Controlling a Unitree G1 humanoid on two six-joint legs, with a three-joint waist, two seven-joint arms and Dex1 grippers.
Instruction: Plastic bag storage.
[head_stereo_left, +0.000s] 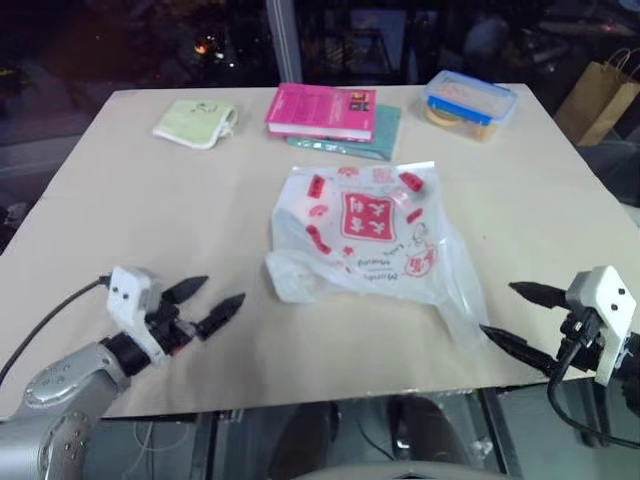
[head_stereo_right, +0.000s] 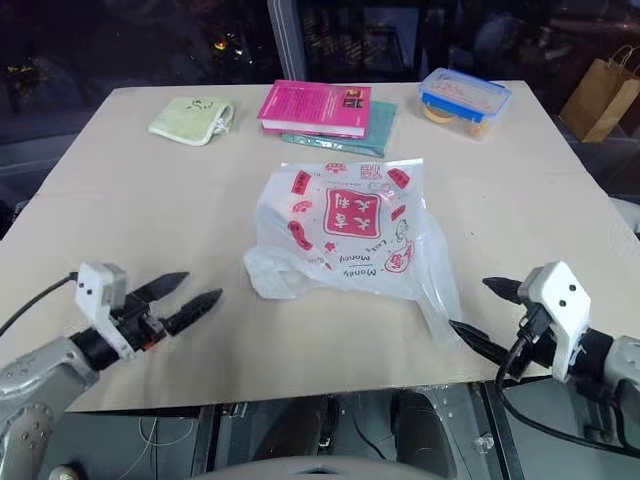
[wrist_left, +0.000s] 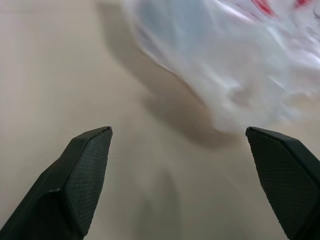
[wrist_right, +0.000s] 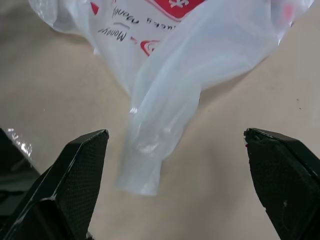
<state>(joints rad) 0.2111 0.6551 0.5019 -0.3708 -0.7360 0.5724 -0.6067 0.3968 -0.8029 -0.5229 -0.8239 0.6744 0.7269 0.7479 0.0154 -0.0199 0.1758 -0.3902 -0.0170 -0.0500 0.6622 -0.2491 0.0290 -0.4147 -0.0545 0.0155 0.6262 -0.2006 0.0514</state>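
Note:
The plastic bag (head_stereo_left: 370, 235), translucent white with a red square logo and red characters, lies crumpled flat in the middle of the tan table (head_stereo_left: 120, 220). One loop handle (wrist_right: 150, 165) trails toward the front right. My left gripper (head_stereo_left: 223, 289) hovers open near the front left, a short way left of the bag, with nothing between its fingers. At the front right edge my right gripper (head_stereo_left: 497, 308) is open too, pointing at the trailing handle and apart from it. In the left wrist view the bag's edge (wrist_left: 240, 75) lies beyond the spread fingers.
At the back of the table lie a green cloth (head_stereo_left: 195, 122), a pink book (head_stereo_left: 322, 110) on a teal one (head_stereo_left: 385, 138), and a blue-lidded container (head_stereo_left: 470, 103). A brown paper bag (head_stereo_left: 600, 95) stands off the table at the far right.

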